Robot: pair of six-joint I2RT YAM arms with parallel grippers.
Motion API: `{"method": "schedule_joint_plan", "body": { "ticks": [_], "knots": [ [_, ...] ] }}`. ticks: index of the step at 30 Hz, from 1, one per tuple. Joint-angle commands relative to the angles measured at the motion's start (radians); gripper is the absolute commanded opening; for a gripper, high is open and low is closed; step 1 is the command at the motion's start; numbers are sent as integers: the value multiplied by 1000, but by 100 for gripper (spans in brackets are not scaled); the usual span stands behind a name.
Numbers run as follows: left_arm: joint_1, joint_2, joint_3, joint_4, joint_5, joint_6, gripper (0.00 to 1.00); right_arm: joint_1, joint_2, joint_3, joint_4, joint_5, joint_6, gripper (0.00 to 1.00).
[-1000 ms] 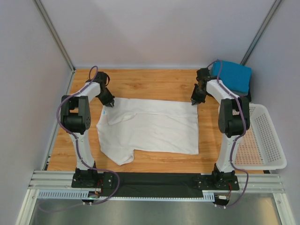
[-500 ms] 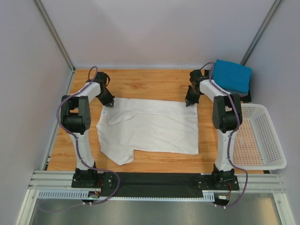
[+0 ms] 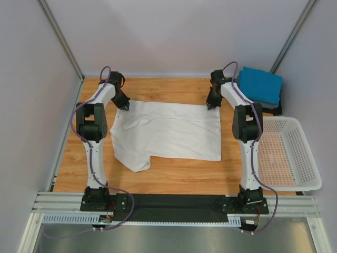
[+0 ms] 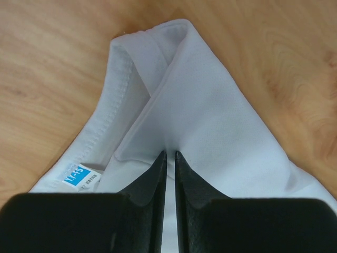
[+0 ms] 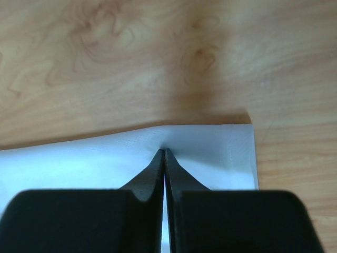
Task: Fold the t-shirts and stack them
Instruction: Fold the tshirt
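Observation:
The large white t-shirt (image 3: 168, 134) lies spread on the wooden table. My left gripper (image 3: 124, 105) is shut on the shirt's far left corner, by the collar (image 4: 113, 100) and its blue label (image 4: 80, 175); its black fingers (image 4: 184, 184) pinch a fold of white cloth (image 4: 210, 121). My right gripper (image 3: 210, 105) is shut on the shirt's far right corner; its fingers (image 5: 176, 176) pinch the hem (image 5: 210, 142) near the corner. A folded bright blue t-shirt (image 3: 260, 84) sits at the far right corner over something dark. Grey and black tees do not show.
A white perforated plastic basket (image 3: 305, 158) stands at the right edge of the table (image 3: 174, 89). Grey walls and metal posts enclose the table. Bare wood (image 5: 158, 63) lies beyond the shirt's far edge.
Both grippers have moved toward the far edge of the table, pulling the white shirt's far edge with them. The shirt has slid back and lies flatter.

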Motion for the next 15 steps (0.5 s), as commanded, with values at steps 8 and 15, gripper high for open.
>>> {"method": "schedule_joint_plan", "body": {
  "ticks": [8,15],
  "knots": [
    [23,155,240,-20,82,-21,18,-33,168,224,75,-30,21,4],
    [24,-39,183,109,154,95,20,-37,68,347,167,-165,-24,10]
  ]
}}
